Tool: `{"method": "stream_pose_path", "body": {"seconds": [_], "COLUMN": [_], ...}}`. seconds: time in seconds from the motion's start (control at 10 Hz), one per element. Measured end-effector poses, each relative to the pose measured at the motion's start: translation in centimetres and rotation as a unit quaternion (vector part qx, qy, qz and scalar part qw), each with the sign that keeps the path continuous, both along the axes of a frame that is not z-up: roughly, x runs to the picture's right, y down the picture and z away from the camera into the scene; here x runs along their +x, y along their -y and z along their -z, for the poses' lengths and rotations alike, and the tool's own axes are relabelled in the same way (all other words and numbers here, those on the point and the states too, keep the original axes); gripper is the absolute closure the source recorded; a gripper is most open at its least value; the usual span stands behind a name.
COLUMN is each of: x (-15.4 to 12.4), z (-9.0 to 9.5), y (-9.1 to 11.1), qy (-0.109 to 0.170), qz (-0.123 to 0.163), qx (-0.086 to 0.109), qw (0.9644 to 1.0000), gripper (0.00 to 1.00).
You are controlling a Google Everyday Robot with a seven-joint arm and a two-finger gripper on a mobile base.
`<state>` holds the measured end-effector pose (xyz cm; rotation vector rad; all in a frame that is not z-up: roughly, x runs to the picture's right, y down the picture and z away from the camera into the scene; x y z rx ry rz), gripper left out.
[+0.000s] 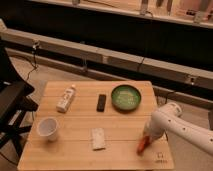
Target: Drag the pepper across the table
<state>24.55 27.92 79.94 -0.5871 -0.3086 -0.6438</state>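
The pepper [142,145] is a small red-orange tapered piece lying on the light wooden table [75,155], near its front right corner. My gripper [147,136] comes in from the right at the end of the white arm [175,125]. It sits right over the pepper's upper end and hides part of it. The gripper appears to be touching the pepper.
A green bowl [126,97] stands at the back right. A black flat device [101,102] and a white bottle [65,98] lie to its left. A white cup [48,128] and a white packet [98,138] sit nearer the front. A small dark mark [160,156] is by the pepper, and a dark chair [10,102] stands to the left.
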Motion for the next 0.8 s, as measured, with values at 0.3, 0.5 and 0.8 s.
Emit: {"method": "stream_pose_path", "body": {"seconds": [0.3, 0.5, 0.8], "x": [-0.2, 0.0, -1.5], "z": [0.3, 0.5, 1.0], "y": [-0.3, -0.4, 1.0], "qy": [-0.005, -0.005, 0.015], "qz": [-0.010, -0.011, -0.017], "qx": [0.002, 0.001, 0.018], "qw": [0.9999, 0.9999, 0.9996], "gripper": [0.21, 0.21, 0.21]}}
